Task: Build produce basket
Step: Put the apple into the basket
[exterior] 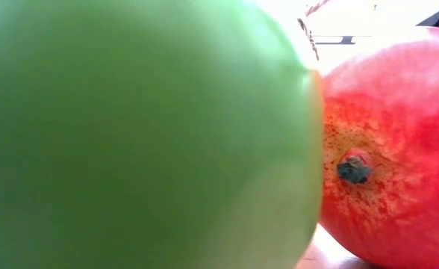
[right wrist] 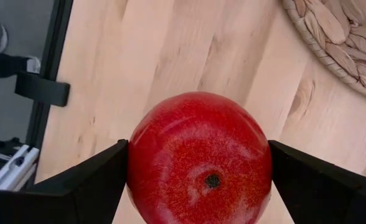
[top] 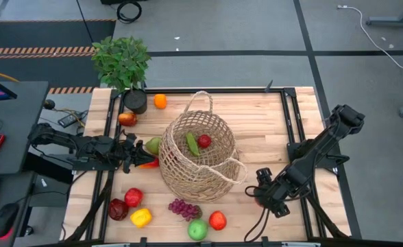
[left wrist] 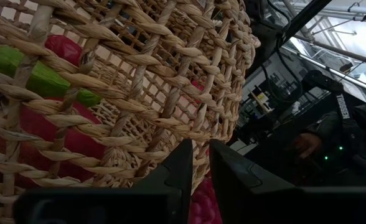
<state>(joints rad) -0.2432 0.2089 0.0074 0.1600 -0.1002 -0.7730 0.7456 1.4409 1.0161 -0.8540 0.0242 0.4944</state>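
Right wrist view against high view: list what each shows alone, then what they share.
Only the right wrist view shows the red apple filling the space between the right tool's wide-set fingers, above bare wood. Only the high view shows the potted plant, the cucumber inside the basket, the grapes and the left tool beside the basket. Both share the wooden table and the basket's woven wall.
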